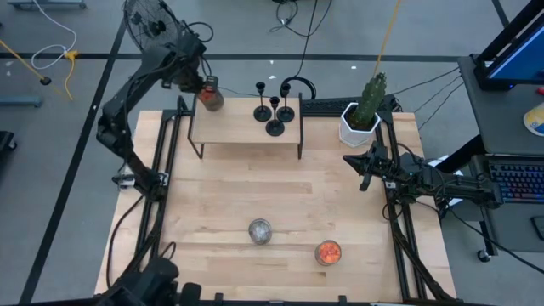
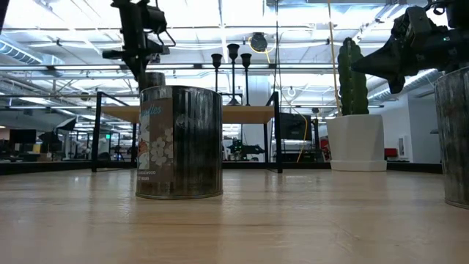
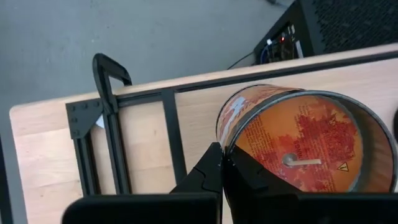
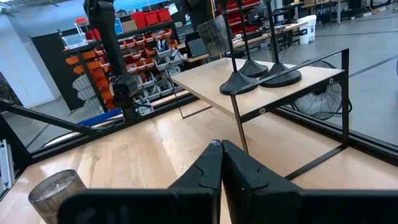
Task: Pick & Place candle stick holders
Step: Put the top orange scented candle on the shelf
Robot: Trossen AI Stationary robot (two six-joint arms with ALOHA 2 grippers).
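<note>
1. The left gripper (image 1: 202, 87) is clamped on an orange-filled jar (image 1: 210, 99), over the shelf's (image 1: 238, 132) end.
2. The candle stick holders (image 1: 274, 109) stand untouched just beside it on that shelf.
3. The right gripper (image 1: 357, 161), fingers closed on nothing, waits well apart.

Right wrist view: candle stick holders (image 4: 261, 73) cut off above stems. Low view: right-edge jar (image 2: 456, 136) half cropped.

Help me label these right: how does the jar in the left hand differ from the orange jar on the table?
The held jar is up at the raised shelf's left end, tilted, gripped by the left hand; the table jar stands upright near the table's front, untouched. Both hold orange filling.
</note>
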